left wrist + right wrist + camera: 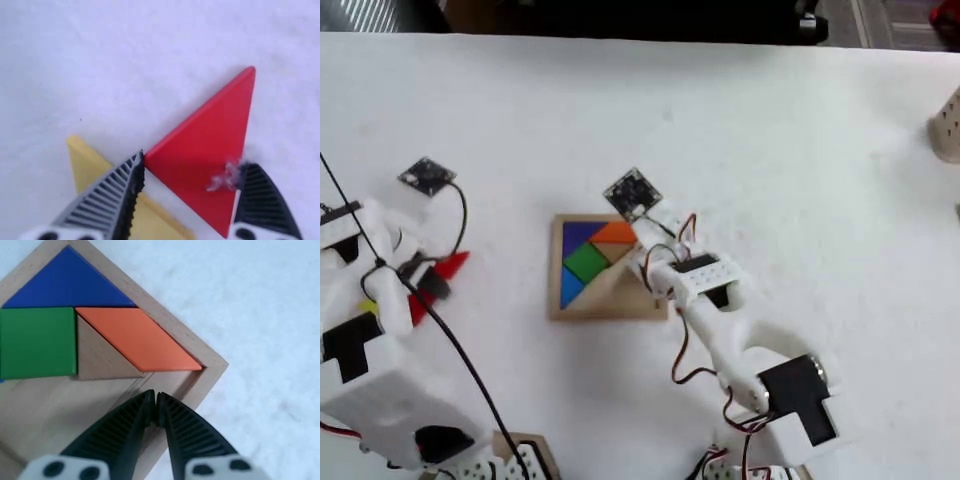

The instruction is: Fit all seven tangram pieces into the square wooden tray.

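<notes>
The square wooden tray lies mid-table, holding a blue triangle, a green square, an orange parallelogram and a light blue triangle. My right gripper is shut on nothing, low over the tray's bare wood near its right corner. At the left, a red triangle lies flat on the table beside a yellow piece. My left gripper straddles the red triangle, one ribbed finger against each side of it.
Two small black circuit boards on cables show in the high view, one at the left and one just behind the tray. A pale cone-shaped object stands at the right edge. White tabletop stretches behind the tray.
</notes>
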You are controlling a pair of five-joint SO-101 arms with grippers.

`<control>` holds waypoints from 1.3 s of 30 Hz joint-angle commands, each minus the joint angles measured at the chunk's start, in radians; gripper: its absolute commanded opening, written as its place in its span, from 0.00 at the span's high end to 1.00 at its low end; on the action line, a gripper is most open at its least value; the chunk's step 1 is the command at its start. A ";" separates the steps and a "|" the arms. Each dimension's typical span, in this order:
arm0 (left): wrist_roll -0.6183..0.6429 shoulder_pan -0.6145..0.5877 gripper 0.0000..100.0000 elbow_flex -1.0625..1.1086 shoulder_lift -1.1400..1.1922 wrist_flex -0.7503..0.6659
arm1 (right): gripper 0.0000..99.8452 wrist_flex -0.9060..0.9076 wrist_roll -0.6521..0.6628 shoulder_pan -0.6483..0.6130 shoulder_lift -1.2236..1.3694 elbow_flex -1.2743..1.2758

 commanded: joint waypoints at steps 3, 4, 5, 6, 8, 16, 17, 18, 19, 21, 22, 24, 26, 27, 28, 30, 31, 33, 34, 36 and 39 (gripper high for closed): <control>0.100 0.047 0.77 0.017 -0.013 -0.075 | 0.98 0.004 0.021 -0.005 -0.002 -0.035; 0.109 0.048 0.77 0.023 -0.028 -0.072 | 0.98 0.004 0.021 -0.005 -0.002 -0.035; 0.118 0.048 0.77 0.026 -0.045 -0.071 | 0.98 0.004 0.021 -0.005 -0.002 -0.035; 0.130 0.048 0.77 0.028 -0.062 -0.068 | 0.98 0.004 0.021 -0.005 -0.002 -0.035; 0.161 0.048 0.77 0.028 -0.096 -0.037 | 0.98 0.004 0.021 -0.005 -0.002 -0.035; 0.281 0.050 0.77 0.026 -0.211 0.068 | 0.98 0.004 0.021 -0.005 -0.002 -0.035; 0.295 0.050 0.77 0.026 -0.220 0.074 | 0.98 0.004 0.021 -0.005 -0.002 -0.035; 0.307 0.050 0.77 0.026 -0.229 0.078 | 0.98 0.004 0.021 -0.005 -0.002 -0.035; 0.321 0.050 0.77 0.026 -0.239 0.086 | 0.98 0.004 0.021 -0.005 -0.002 -0.035; 0.344 0.050 0.77 0.026 -0.255 0.098 | 0.98 0.004 0.021 -0.005 -0.002 -0.035; 0.353 0.050 0.77 0.026 -0.265 0.103 | 0.98 0.004 0.021 -0.005 -0.002 -0.035; 0.370 0.050 0.77 0.026 -0.282 0.117 | 0.98 0.004 0.021 -0.005 -0.002 -0.035; 0.379 0.050 0.77 0.026 -0.295 0.123 | 0.98 0.004 0.021 -0.005 -0.002 -0.035; 0.385 0.050 0.77 0.026 -0.300 0.130 | 0.98 0.004 0.021 -0.005 -0.002 -0.035; 0.390 0.050 0.77 0.026 -0.305 0.138 | 0.98 0.004 0.021 -0.005 -0.002 -0.035; 0.390 0.050 0.77 0.026 -0.312 0.150 | 0.98 0.004 0.021 -0.005 -0.002 -0.035; 0.390 0.050 0.77 0.026 -0.314 0.152 | 0.98 0.004 0.021 -0.005 -0.002 -0.035; 0.390 0.050 0.77 0.020 -0.314 0.149 | 0.98 0.004 0.021 -0.005 -0.002 -0.035; 0.390 0.048 0.77 0.017 -0.314 0.147 | 0.98 0.004 0.021 -0.005 -0.002 -0.035; 0.381 0.048 0.76 0.015 -0.315 0.109 | 0.98 0.004 0.021 -0.005 -0.002 -0.035; 0.344 0.039 0.67 0.026 -0.309 0.041 | 0.98 0.004 0.021 -0.005 -0.002 -0.035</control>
